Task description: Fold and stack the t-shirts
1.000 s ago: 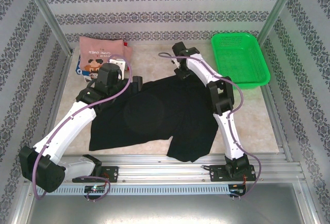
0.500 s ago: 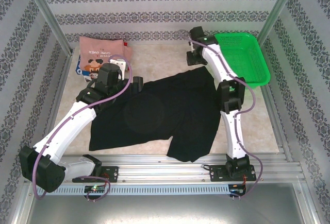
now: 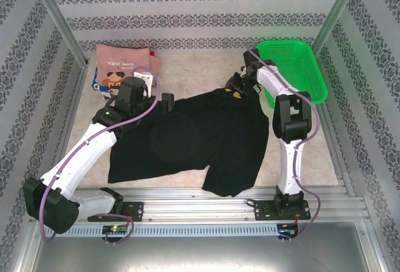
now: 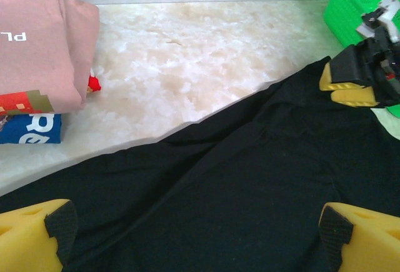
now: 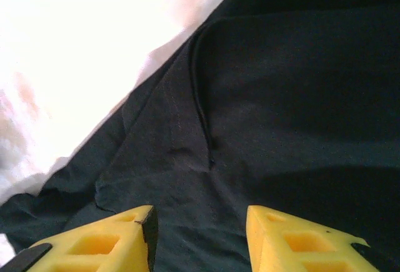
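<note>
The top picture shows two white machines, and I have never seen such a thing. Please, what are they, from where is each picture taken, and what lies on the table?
They are two robot arms bolted at the table's near edge. The top picture comes from a fixed camera above and behind them. The other two come from a small camera on each wrist. A black t-shirt lies spread on the marble table. A folded pink t-shirt rests on a blue-and-white one at the far left, and a green basket stands at the far right. The left gripper is open and the right gripper is partly closed at the black shirt's far edge, holding nothing.
</note>
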Controlling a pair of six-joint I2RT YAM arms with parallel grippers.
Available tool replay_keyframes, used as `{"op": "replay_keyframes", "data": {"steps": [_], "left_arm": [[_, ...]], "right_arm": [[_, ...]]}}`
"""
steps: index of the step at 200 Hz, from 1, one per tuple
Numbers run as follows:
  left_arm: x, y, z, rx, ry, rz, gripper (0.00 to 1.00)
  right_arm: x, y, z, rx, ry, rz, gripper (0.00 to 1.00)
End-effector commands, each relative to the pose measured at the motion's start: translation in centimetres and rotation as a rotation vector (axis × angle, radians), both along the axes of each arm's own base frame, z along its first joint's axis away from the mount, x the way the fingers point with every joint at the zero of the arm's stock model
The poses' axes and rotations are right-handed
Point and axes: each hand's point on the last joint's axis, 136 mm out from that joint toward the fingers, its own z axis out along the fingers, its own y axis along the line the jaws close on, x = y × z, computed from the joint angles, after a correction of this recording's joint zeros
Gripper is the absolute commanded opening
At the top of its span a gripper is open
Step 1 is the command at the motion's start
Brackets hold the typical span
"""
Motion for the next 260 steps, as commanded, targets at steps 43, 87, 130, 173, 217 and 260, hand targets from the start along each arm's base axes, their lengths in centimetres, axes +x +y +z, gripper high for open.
{"op": "replay_keyframes", "data": {"steps": [43, 87, 130, 173, 217, 260], "left_arm": [[-0.8, -0.2, 3.2, -0.028, -0.085, -0.024, 1.0], [-1.1, 0.4, 3.1, -0.01, -0.088, -0.007, 1.0], [-1.1, 0.6, 3.2, -0.001, -0.091, -0.001, 1.0], [-1.4, 0.7, 3.2, 0.004, -0.094, -0.001, 1.0], [-1.5, 0.7, 2.9, 0.004, -0.089, -0.005, 1.0], [-1.6, 0.7, 2.6, 0.009, -0.083, -0.004, 1.0]], "right_arm": [[1.2, 1.6, -2.6, 0.049, 0.037, -0.072, 0.42], [1.1, 1.6, -3.7, 0.028, 0.053, -0.079, 0.42], [1.9, 2.3, -3.9, 0.036, 0.045, -0.079, 0.39], [2.4, 2.6, -3.6, 0.044, 0.03, -0.078, 0.34], [2.5, 2.7, -3.4, 0.039, 0.028, -0.07, 0.25], [2.4, 2.7, -3.4, 0.039, 0.027, -0.064, 0.08]]}}
